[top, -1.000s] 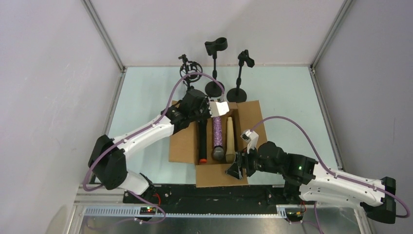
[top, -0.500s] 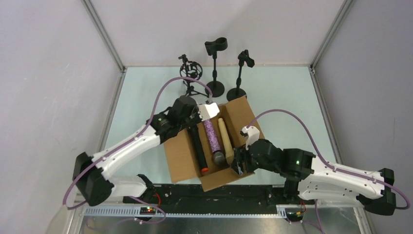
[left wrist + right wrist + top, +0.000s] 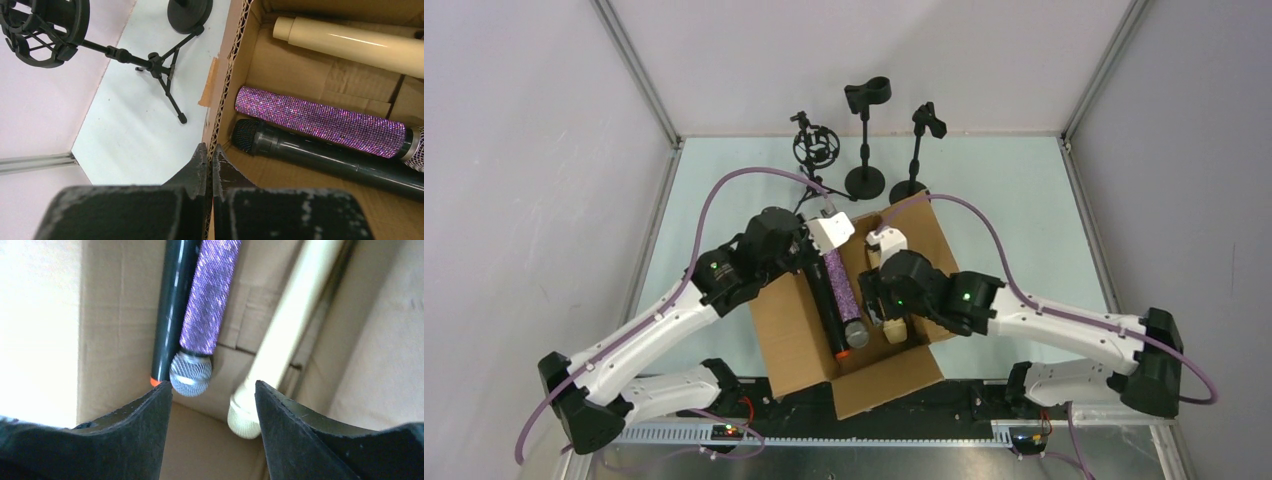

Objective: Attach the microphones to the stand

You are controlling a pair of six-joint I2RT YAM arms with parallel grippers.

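Three microphones lie side by side in an open cardboard box: black with an orange end, purple glitter and cream. My left gripper is shut on the box's far end wall, seen in the left wrist view beside the black microphone's head; the purple and cream ones lie beyond. My right gripper is open inside the box, its jaws above and apart from the purple microphone's mesh head and the cream head. The black microphone lies to the left.
Three black stands are behind the box: a shock-mount tripod, a tall clamp stand on a round base, and a clip stand. The tripod stands close outside the box wall. Grey enclosure walls border the table.
The box has swung round and slid toward the near left, pulled by my left gripper. My right gripper left the box's near edge and moved in over the microphone heads.
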